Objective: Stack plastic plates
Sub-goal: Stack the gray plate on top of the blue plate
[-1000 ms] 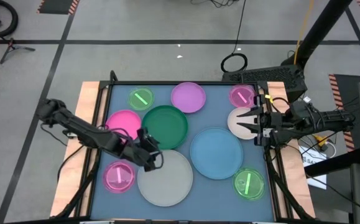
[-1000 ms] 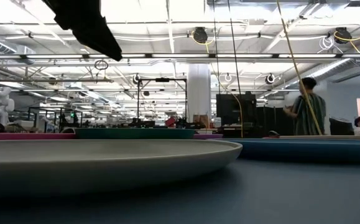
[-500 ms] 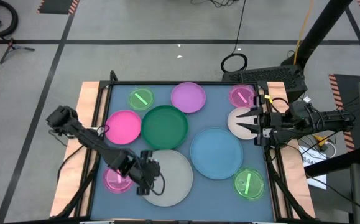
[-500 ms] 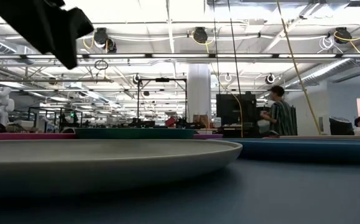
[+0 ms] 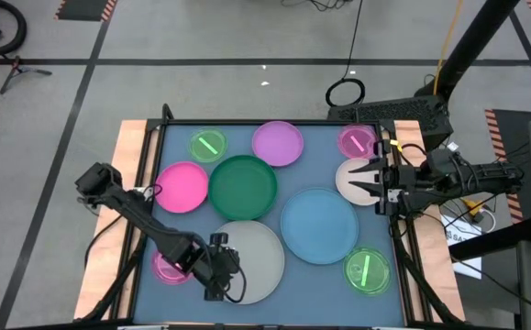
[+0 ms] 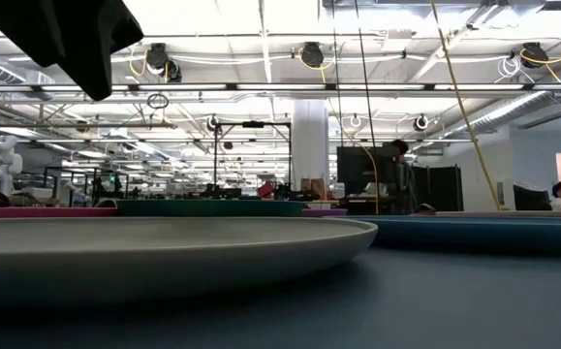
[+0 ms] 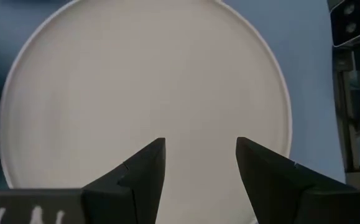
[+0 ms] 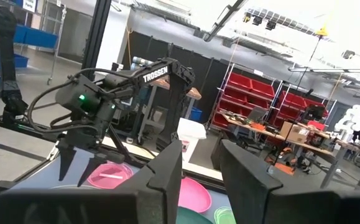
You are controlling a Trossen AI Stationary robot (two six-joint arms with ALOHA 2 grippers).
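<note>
our left hand [image 5: 217, 280] hovers half open over the near rim of the grey-white plate [image 5: 251, 261] on the desk [image 5: 325, 137]. we judge this the reach; next, lower and close. right hand [image 5: 368, 180] waits open over the cream plate [image 5: 346, 174].

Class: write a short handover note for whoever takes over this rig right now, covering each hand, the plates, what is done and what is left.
Left hand: open, empty, over the grey-white plate.
Right hand: open, waiting over the cream plate at the table's right edge.
Plates: blue plate, green plate, pink plate, lilac plate and four small striped ones lie spread out.
Done: no stack built.
Left: all stacking.
</note>
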